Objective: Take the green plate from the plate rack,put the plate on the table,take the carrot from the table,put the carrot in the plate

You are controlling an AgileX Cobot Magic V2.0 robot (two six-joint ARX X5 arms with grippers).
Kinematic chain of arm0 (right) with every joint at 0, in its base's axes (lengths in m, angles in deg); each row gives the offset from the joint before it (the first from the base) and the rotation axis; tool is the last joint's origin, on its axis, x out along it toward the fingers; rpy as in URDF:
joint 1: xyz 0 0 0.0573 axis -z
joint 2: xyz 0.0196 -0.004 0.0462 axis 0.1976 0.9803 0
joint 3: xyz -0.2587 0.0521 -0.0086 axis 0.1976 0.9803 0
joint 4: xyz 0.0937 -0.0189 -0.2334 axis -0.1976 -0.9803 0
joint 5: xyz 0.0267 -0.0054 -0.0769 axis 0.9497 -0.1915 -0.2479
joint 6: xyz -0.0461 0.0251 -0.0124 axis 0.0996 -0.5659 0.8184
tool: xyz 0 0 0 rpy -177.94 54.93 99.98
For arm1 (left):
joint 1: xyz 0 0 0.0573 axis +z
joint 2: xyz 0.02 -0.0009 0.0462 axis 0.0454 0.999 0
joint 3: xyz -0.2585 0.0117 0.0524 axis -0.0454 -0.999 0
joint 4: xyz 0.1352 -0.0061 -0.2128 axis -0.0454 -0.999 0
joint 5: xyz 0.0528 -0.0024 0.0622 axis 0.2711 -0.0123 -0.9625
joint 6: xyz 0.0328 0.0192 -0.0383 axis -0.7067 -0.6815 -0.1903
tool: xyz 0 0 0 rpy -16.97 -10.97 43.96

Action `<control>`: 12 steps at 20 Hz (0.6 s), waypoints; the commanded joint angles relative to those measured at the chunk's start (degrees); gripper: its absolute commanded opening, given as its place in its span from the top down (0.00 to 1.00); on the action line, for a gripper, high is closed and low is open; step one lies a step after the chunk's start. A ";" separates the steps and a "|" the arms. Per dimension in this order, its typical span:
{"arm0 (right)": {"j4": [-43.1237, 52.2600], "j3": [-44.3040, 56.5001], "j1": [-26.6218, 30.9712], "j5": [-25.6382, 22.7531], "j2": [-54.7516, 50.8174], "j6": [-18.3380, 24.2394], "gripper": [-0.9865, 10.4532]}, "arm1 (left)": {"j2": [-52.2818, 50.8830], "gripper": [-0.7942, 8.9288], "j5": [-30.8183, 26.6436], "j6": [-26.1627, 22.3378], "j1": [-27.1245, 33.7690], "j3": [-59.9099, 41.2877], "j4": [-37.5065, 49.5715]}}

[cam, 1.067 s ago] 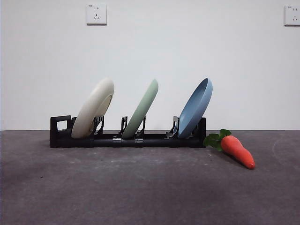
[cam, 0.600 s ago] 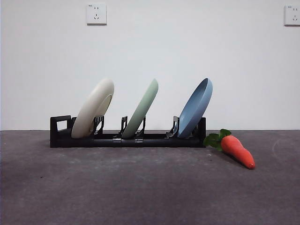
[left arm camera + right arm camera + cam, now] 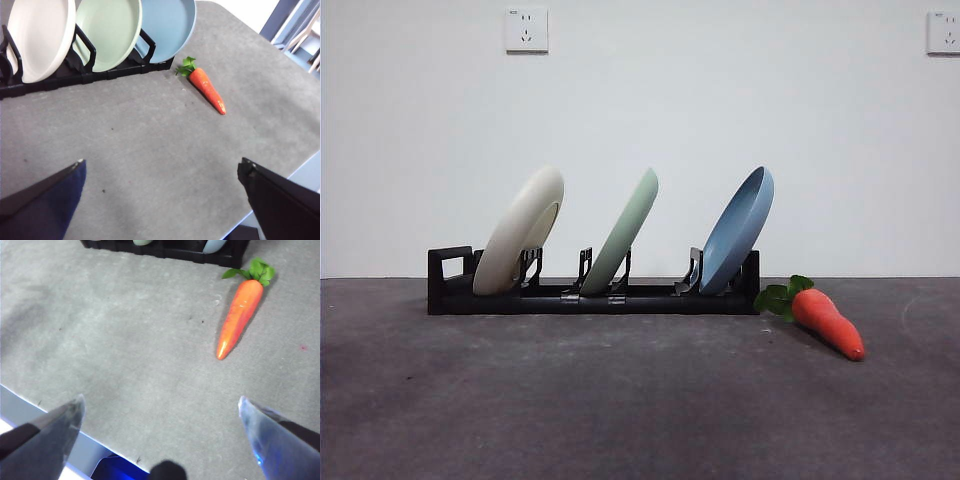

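The green plate leans in the middle slot of the black plate rack, between a cream-white plate and a blue plate. It also shows in the left wrist view. The carrot lies on the grey table just right of the rack, leaves toward the rack; it shows in both wrist views. My left gripper is open and empty, high above the table in front of the rack. My right gripper is open and empty, above the table's near edge, short of the carrot.
The rack stands near the back wall, which carries two white sockets. The table's edge runs under the right gripper, and another edge lies beside the left gripper.
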 commanded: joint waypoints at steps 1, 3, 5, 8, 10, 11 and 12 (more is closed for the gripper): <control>0.28 -0.20 -0.09 -0.11 0.00 -0.35 0.39 | 2.54 0.34 0.44 0.46 -1.53 1.90 3.63; 0.31 -0.20 -0.09 -0.11 0.00 -0.44 0.39 | 5.97 0.34 0.13 1.44 -3.93 4.24 7.08; 0.33 -0.20 -0.09 -0.11 0.17 -0.50 0.39 | 10.88 0.34 -1.07 3.50 -7.26 7.10 11.52; 0.35 -0.20 -0.09 -0.11 0.50 -0.83 0.39 | 19.06 0.34 -7.02 3.63 -13.66 11.87 16.02; 0.35 -0.20 -0.09 -0.09 0.76 -0.85 0.39 | 25.40 0.34 -11.02 3.61 -18.38 15.72 18.95; 0.35 -0.20 -0.09 -0.09 0.76 -0.87 0.39 | 29.00 0.34 -12.98 3.61 -20.74 17.94 20.81; 0.44 -0.20 -0.09 -0.09 0.92 -0.87 0.39 | 32.39 0.34 -14.69 3.61 -22.77 20.00 22.80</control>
